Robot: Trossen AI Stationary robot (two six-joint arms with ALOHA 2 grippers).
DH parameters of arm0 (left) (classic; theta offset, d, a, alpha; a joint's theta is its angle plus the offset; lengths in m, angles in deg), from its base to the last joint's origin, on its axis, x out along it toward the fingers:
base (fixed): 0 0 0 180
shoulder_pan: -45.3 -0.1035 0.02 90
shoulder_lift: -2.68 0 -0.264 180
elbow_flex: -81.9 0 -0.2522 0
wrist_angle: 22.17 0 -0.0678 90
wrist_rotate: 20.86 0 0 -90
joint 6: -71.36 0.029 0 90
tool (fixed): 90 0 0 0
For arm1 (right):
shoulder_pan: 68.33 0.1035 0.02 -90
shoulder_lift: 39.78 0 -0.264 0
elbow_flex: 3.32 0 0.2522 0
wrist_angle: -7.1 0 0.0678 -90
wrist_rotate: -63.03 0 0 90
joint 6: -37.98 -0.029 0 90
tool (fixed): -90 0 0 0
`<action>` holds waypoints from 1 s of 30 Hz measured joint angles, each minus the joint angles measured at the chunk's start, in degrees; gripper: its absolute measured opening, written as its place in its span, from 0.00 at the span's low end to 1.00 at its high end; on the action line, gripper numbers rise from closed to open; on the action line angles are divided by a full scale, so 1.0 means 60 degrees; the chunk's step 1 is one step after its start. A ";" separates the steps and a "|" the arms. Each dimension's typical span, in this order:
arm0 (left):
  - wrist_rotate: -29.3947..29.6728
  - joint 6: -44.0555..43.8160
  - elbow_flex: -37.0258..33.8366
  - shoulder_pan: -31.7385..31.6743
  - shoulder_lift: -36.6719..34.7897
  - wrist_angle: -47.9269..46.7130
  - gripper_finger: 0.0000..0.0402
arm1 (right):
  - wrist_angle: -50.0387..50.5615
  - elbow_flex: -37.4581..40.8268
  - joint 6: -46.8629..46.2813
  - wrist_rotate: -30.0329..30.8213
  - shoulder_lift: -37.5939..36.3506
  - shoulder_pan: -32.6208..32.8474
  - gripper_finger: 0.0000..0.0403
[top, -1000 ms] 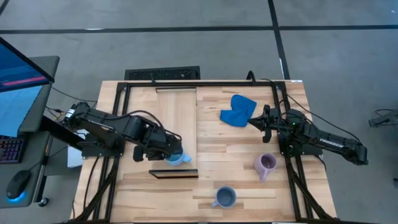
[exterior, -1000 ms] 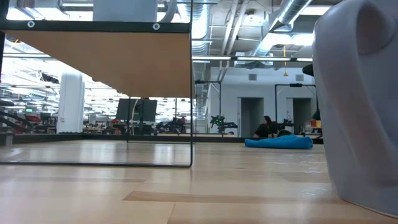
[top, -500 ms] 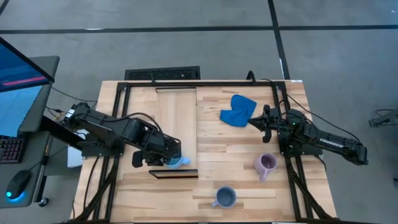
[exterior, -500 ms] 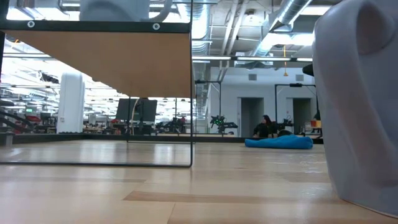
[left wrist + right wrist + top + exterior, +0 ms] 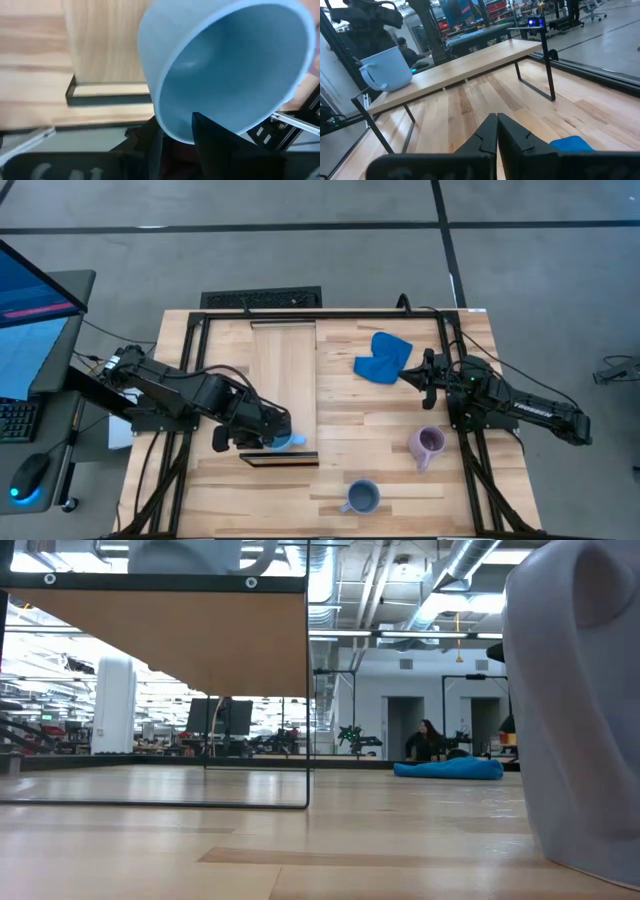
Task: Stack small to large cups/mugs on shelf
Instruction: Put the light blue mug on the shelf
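The light sky blue mug (image 5: 288,441) is at the near end of the light-wood shelf (image 5: 284,370), a raised board with a dark near edge (image 5: 279,459). My left gripper (image 5: 276,439) is shut on it. In the right wrist view the mug (image 5: 387,69) stands at the board's top, handle (image 5: 366,76) outward. The lilac mug (image 5: 427,444) and the slate blue mug (image 5: 360,497) stand on the tabletop at the near right. My right gripper (image 5: 411,376) is shut and empty beside the blue cloth (image 5: 383,356). My left gripper (image 5: 177,134) pinches the light blue mug's rim (image 5: 172,131), one finger (image 5: 212,135) inside the mug and one (image 5: 152,146) outside its wall. The fingers come from the table's left, slanting down. The mug's base is at the shelf top; whether it rests there I cannot tell.
The shelf stands on thin black legs (image 5: 547,75) above the tabletop, and its underside shows in the low view (image 5: 170,640). The slate blue mug looms close in the low view (image 5: 580,710). A black frame (image 5: 320,313) runs round the table. A person shows far off in the room (image 5: 425,737).
My left gripper has gone a little toward the table's near edge with the light blue mug, staying over the shelf's near end.
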 joint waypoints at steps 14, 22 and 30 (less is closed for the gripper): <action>-0.0273 0.0078 0.0000 -0.0413 0.0000 -0.0027 0.24 | 0.0000 0.0000 -0.0004 -0.0002 0.0000 0.0000 0.08; -0.0193 0.0479 0.0000 -0.0409 0.0000 0.0020 0.24 | 0.0000 0.0000 -0.0004 0.0000 0.0000 0.0000 0.08; -0.0197 0.1763 0.0000 -0.0408 0.0000 0.0178 0.24 | -0.0002 0.0000 -0.0004 0.0000 0.0000 0.0000 0.08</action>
